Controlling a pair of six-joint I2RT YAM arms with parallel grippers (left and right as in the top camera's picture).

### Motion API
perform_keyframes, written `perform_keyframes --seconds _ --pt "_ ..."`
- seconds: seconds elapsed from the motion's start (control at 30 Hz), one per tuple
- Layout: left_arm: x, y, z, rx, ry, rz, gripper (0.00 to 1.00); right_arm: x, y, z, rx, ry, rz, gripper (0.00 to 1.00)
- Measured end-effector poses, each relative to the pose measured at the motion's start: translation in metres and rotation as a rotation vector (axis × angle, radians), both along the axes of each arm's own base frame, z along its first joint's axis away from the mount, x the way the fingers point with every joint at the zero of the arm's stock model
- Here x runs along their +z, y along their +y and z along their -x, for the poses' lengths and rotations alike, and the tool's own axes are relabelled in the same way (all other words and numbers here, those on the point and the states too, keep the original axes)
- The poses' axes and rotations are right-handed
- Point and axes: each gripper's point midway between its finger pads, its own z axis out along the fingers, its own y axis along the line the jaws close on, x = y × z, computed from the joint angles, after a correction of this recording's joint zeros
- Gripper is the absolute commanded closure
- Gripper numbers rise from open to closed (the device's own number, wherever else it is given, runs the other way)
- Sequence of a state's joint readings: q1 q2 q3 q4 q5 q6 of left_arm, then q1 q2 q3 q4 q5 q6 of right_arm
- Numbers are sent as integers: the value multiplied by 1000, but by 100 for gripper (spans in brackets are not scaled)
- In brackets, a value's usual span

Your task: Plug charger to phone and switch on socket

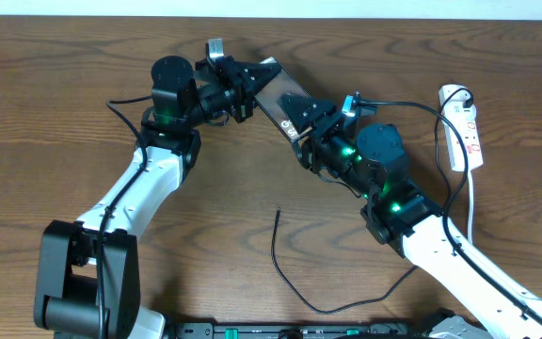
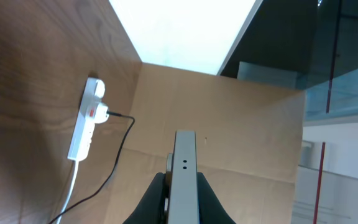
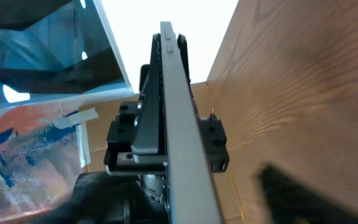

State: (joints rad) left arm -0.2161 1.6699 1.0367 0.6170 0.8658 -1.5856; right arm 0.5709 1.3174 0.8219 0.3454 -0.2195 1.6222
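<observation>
The phone [image 1: 280, 92] is held off the table between my two arms, seen edge-on in both wrist views [image 2: 185, 155] [image 3: 173, 112]. My left gripper [image 1: 249, 87] [image 2: 184, 179] is shut on its left end. At the phone's right end my right gripper [image 1: 307, 121] [image 3: 191, 199] stands open, one finger on each side, with a gap between each finger and the phone. The charger [image 1: 294, 282] curves over the table, its plug tip [image 1: 278, 213] lying loose at the centre. The white socket [image 1: 465, 127] [image 2: 84, 127] lies at the far right with a white plug [image 2: 102, 114] in it.
The charger's cable runs from the socket's plug [image 1: 463, 95] past my right arm [image 1: 393, 202] and loops near the table's front edge. The socket's white cord [image 1: 473, 202] trails toward the front right. My left arm [image 1: 149, 179] crosses the left half of the table.
</observation>
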Motion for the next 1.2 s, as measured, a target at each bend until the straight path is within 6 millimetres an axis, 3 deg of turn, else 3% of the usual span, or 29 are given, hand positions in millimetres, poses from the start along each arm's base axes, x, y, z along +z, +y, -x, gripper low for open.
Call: perform_keyframes --seconds 0.33,0.47,0.6,0.73,0.9,1.2 --pt "0 2 -2 11 -13 -9 93 -1 1 1 16 -42 46 1" --pt "0 18 -9 35 -46 -29 93 -1 1 1 23 -74 80 1" --pt "1 62 -20 79 -85 -51 93 -1 -1 0 35 -115 119 1" --pt "3 133 -25 127 -143 -80 93 -1 -3 0 69 -203 199 1" --pt "7 172 -3 28 -311 -152 93 -5 4 9 169 -320 312 1" --pt "11 164 28 -168 -632 -254 93 -39 25 29 482 -220 518 1"
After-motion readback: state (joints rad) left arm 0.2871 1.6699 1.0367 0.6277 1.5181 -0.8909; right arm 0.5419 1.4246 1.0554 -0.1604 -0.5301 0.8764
